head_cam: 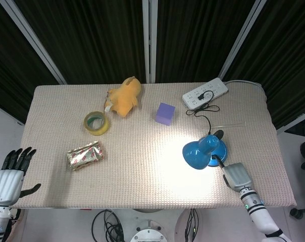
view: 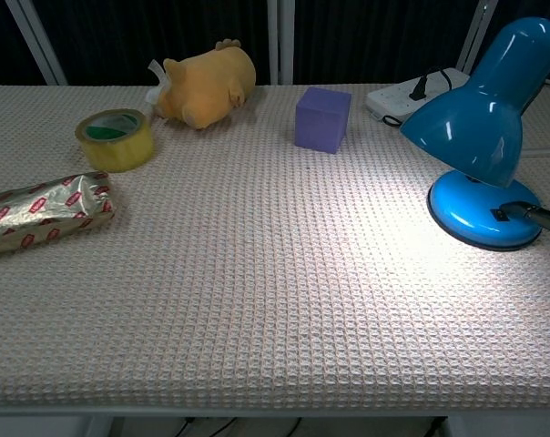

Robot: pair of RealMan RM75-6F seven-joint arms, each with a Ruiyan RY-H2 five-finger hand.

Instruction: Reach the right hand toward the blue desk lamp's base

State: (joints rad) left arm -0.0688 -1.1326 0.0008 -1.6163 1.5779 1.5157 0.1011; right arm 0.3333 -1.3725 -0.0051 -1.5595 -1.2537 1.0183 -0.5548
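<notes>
Lamp base [view: 483, 211] near the table's right edge is meeting the right hand [head_cam: 237, 176], one fingertip extended (holding nothing); overreaching risks shoving it.

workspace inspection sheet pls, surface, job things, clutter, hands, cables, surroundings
surface: table under beige waffle-weave cloth, bright pool of lamplight.
job's things: blue desk lamp, lit; its base near the right edge.
clutter: yellow plush toy, tape roll, foil snack packet, purple cube.
hands: right hand, a fingertip at the base; left hand off the table, fingers apart.
cables: power strip, black cord.
surroundings: dark curtains.
</notes>
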